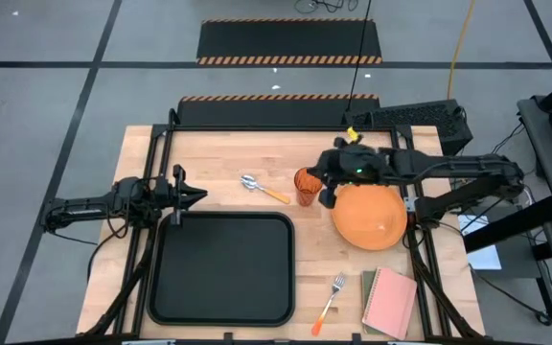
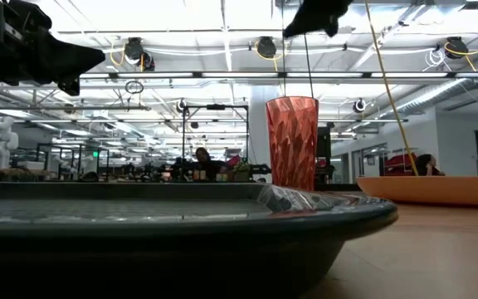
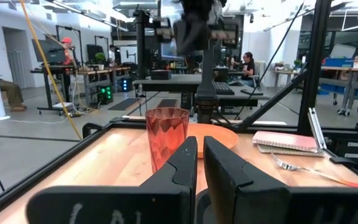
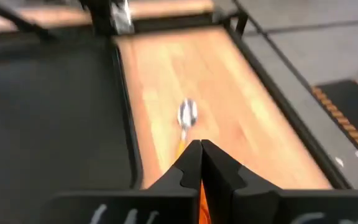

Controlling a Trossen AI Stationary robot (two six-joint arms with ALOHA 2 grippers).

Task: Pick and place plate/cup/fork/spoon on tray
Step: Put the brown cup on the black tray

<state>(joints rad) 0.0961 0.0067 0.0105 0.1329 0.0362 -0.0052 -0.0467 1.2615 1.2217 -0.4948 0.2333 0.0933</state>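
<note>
One shut right gripper (image 1: 312, 178) above cup (image 1: 306, 188)

Bystanders on and around the desk

A pink notebook (image 1: 391, 302) lies tilted on a green one at the near right corner of the wooden desk (image 1: 228, 153). A black keyboard (image 1: 420, 117) sits at its far right edge. Black-and-orange striped mats (image 1: 290, 42) lie on the grey floor beyond; people sit at benches across the room (image 3: 248, 62).
</note>
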